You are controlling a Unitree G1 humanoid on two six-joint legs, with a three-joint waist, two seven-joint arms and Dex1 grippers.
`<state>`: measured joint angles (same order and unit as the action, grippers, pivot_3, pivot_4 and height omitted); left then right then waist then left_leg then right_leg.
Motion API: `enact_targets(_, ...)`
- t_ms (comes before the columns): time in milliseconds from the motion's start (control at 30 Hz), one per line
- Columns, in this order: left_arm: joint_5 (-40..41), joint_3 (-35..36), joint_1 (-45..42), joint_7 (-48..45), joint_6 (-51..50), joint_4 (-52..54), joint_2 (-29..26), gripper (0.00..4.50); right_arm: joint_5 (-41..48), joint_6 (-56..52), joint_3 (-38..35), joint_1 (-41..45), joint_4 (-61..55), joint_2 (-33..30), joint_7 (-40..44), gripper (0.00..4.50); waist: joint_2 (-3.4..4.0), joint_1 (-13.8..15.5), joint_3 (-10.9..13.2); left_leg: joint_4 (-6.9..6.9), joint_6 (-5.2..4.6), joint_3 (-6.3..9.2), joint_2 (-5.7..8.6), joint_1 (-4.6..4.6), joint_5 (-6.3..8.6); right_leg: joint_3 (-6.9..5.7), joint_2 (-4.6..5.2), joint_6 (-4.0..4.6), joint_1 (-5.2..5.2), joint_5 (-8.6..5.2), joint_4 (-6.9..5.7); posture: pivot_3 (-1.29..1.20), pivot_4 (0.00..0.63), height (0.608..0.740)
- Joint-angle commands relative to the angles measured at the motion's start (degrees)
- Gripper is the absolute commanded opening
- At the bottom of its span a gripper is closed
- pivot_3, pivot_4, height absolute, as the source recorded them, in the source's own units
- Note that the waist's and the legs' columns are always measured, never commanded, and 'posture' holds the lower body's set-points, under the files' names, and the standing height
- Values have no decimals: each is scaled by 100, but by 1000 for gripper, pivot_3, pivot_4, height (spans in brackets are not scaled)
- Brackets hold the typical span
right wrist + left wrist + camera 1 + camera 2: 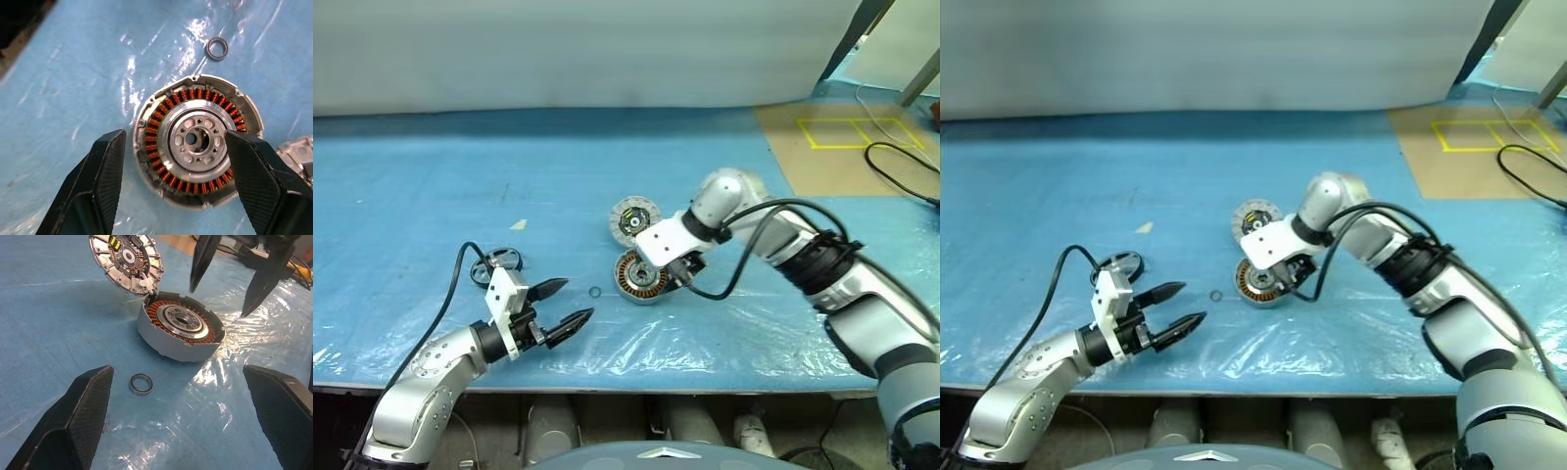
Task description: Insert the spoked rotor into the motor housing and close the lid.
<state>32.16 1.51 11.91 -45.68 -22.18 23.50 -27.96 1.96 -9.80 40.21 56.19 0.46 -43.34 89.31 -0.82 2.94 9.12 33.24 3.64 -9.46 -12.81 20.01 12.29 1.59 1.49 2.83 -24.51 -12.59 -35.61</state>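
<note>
The motor housing [639,277], a silver-grey casing with copper windings [156,122] and a central hole, lies on the blue sheet. My right gripper [176,186] hovers straight above it, open and holding nothing, its fingers [203,259] clear of the rim. The lid [634,219] lies just behind the housing, segmented face up, with a yellow-green mark near its dark centre [126,257]. The spoked rotor [501,260] lies flat at the left, behind my left gripper [578,299]. That gripper is open and empty, pointing towards the housing.
A small metal ring [595,292] lies loose between the left gripper and the housing. Brown board with yellow tape [842,147] and a black cable [901,166] sit at the back right. Crinkled clear plastic [724,338] covers the table's front edge.
</note>
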Motion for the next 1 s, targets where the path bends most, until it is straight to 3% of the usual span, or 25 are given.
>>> enact_targets(33,-106,-114,-159,-129,166,9,-42,4500,867,-150,-528,70,-369,-419,319,3346,0,-12,0,0,0,0,0,-1,0,1,0,0,0,0,-1,0,150,740)
enact_targets(233,-468,-380,-535,-109,288,-459,15,4500,1099,-1377,-1563,-864,-801,-477,-752,3346,-1,-34,-1,1,0,0,-2,-4,0,7,-7,1,13,0,-8,0,150,740)
enact_targets(433,-786,-344,-785,-126,684,-1114,92,4500,1449,-2996,-2578,-2538,-2201,-506,-2108,3346,1,10,0,-10,19,5,3,-3,-10,5,-6,-1,13,1,18,0,150,740)
enact_targets(567,-987,-401,-889,-254,1145,-1608,173,4500,1863,-4100,-3201,-3093,-2794,-247,-2917,3346,2,-9,0,-22,21,4,5,-3,-11,9,-7,-4,13,1,29,0,150,740)
enact_targets(1000,-1541,-1080,-1476,-671,1674,-2392,459,4500,1916,-4318,-3467,-3906,-3069,-652,-3560,3346,7,112,-2,-25,23,4,6,-20,-11,9,-4,-9,22,3,37,0,150,740)
